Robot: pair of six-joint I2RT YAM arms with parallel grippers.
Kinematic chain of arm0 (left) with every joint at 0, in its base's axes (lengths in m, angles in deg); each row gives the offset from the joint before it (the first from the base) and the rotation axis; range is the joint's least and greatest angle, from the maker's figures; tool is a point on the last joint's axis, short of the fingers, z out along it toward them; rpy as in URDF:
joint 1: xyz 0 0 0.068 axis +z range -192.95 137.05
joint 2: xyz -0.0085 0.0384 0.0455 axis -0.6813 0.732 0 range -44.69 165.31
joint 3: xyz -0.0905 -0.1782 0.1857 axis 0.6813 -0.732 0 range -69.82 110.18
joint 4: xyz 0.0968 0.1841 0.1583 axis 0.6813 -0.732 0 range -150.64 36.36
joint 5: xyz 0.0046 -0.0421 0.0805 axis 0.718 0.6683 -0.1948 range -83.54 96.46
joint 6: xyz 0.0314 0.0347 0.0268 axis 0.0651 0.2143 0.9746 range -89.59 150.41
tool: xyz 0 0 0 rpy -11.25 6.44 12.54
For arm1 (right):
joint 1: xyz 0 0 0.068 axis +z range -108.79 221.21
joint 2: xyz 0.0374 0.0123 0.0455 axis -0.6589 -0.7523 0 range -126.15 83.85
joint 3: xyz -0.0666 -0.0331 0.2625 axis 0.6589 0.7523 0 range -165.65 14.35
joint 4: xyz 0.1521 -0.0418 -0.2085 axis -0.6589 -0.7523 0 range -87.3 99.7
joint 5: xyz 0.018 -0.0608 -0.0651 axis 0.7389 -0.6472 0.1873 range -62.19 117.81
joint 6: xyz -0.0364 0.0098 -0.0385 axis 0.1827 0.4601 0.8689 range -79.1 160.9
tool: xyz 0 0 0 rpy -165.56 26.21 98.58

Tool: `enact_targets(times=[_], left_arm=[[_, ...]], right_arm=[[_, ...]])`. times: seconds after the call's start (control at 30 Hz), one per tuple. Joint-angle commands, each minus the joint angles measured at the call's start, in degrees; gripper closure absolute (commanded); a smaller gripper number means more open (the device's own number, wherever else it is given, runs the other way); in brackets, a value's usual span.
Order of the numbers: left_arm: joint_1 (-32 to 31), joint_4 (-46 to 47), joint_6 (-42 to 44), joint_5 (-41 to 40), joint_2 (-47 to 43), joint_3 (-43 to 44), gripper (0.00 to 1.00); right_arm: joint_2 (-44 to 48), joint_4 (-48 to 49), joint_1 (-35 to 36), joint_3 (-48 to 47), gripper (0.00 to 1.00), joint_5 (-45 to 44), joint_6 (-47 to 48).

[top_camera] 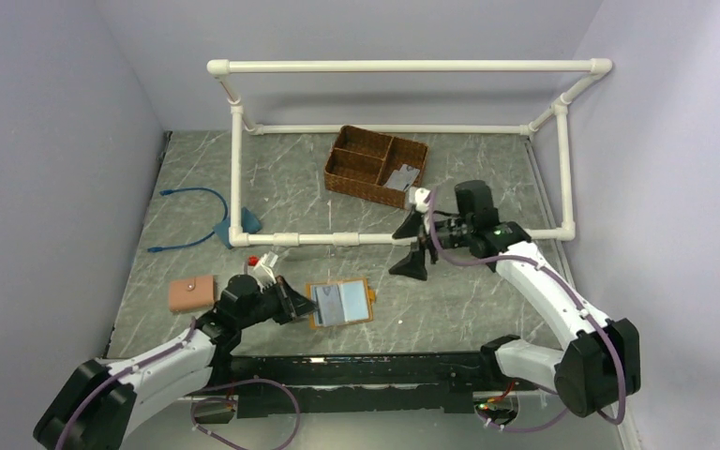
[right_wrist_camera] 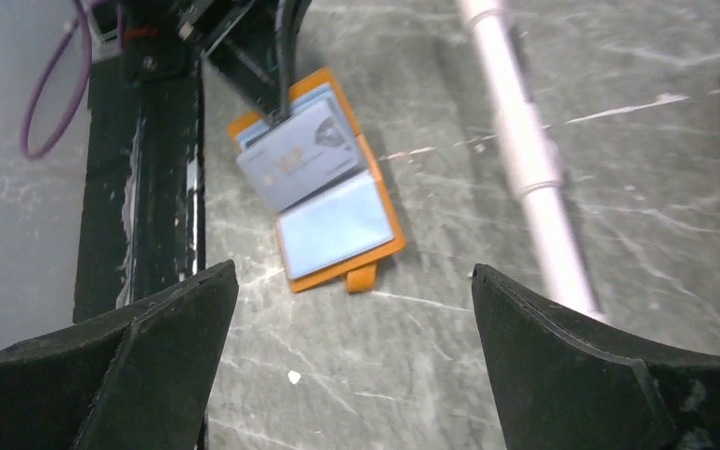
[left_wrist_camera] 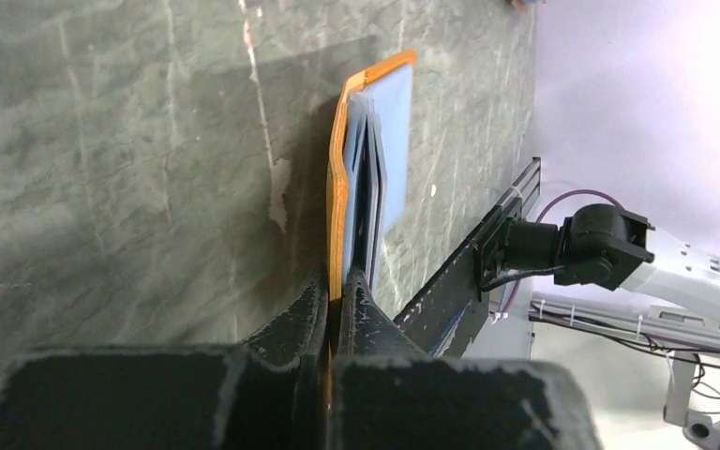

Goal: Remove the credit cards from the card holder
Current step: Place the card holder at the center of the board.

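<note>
The grey marbled tabletop (top_camera: 291, 178) carries a white pipe frame (top_camera: 337, 239) over its far half. A wicker basket (top_camera: 376, 165) stands at 12 o'clock. The card holder (top_camera: 339, 305) is open at 6, a pink wallet (top_camera: 192, 293) at 8, a blue cable (top_camera: 192, 217) at 10.

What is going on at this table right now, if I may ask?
The left claw is shut on the edge of the open orange card holder, which is held up off the table. The right claw hangs open and empty above the table by the white pipe frame. One pale card shows in the holder; a grey card-like piece lies in the wicker basket.
</note>
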Motion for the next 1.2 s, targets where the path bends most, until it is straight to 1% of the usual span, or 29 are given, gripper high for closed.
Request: enact_targets(times=[0.0, 0.17, 0.37, 0.57, 0.73, 0.87, 1.07, 1.17], left_arm=[[0.2, 5.7, -4.2, 2.5, 4.8, 3.5, 1.00], [-0.8, 7.7, -6.6, 2.8, 10.0, 4.9, 1.00], [-1.5, 3.9, -4.9, 2.0, 12.8, 7.3, 1.00], [-1.6, -7.9, -0.9, -0.5, 10.4, 11.8, 1.00], [-1.5, -17.5, 2.2, -5.9, 6.9, 15.0, 1.00], [-0.4, -27.3, 5.4, -9.6, 5.6, 18.3, 1.00], [1.5, -39.6, 10.6, -13.0, 5.2, 23.9, 1.00], [1.9, -47.5, 10.6, -18.7, 5.4, 26.9, 1.00]], right_arm=[[-0.8, 0.3, 6.0, 3.9, 0.04, -4.9, 6.3], [-1.0, 1.4, 12.0, 5.9, 0.09, -10.0, 9.4], [-1.9, 1.3, 14.7, 6.3, 0.09, -12.8, 11.6], [-2.0, -0.7, 14.9, 5.2, 0.07, -13.3, 13.5], [-2.1, -2.1, 14.9, 4.4, 0.06, -14.6, 14.5], [-2.0, -2.9, 14.7, 4.0, 0.06, -15.9, 15.1], [0.4, -2.9, 12.1, 4.2, 0.05, -15.8, 15.0], [1.5, -3.0, 10.4, 4.2, 0.05, -15.1, 14.6]])
